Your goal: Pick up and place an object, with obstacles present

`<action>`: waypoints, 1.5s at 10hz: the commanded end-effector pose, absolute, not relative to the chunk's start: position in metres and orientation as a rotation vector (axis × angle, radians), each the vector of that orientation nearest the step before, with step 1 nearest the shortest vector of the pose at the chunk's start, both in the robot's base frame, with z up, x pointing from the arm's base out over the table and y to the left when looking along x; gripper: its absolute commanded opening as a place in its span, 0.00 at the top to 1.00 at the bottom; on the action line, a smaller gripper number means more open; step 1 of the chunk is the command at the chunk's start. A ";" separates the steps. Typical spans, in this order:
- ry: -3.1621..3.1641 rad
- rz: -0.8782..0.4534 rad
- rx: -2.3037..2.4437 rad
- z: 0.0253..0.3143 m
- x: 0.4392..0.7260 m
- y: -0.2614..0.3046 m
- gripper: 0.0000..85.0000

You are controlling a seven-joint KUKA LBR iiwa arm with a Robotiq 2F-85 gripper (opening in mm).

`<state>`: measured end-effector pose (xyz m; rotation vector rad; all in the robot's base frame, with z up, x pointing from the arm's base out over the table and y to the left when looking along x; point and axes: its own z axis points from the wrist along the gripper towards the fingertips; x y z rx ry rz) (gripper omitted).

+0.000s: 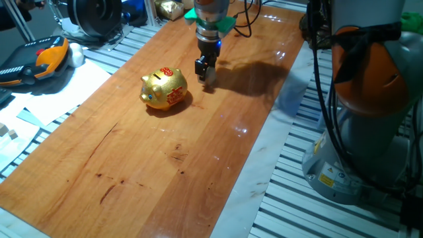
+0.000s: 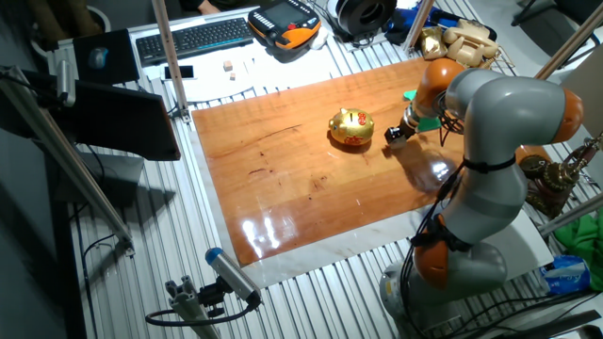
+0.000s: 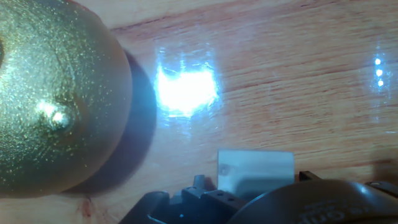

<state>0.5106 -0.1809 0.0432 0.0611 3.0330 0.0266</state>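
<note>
My gripper's fingers are empty, just above the wooden tabletop (image 1: 165, 158) at its far end. My gripper (image 1: 205, 69) is open. The hand view shows a pale fingertip at the bottom, against the dark gripper body. The gold piggy bank (image 1: 164, 89) with red markings stands a short way left of the gripper and fills the left of the hand view (image 3: 56, 93). In the other fixed view the gripper (image 2: 394, 135) is just right of the pig (image 2: 350, 127), not touching it.
An orange teach pendant (image 1: 39, 59) and papers lie off the table's left side, with tiny pale blocks (image 1: 8, 132) near them. A green piece (image 1: 228, 25) lies behind the gripper. The robot's base (image 1: 363, 99) stands to the right. A keyboard (image 2: 193, 38) lies beyond the table.
</note>
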 end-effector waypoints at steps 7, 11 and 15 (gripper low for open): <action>3.041 0.019 0.002 0.048 0.509 -0.183 1.00; 3.029 0.008 0.060 0.078 0.508 -0.170 1.00; 3.049 0.001 0.062 0.111 0.508 -0.151 1.00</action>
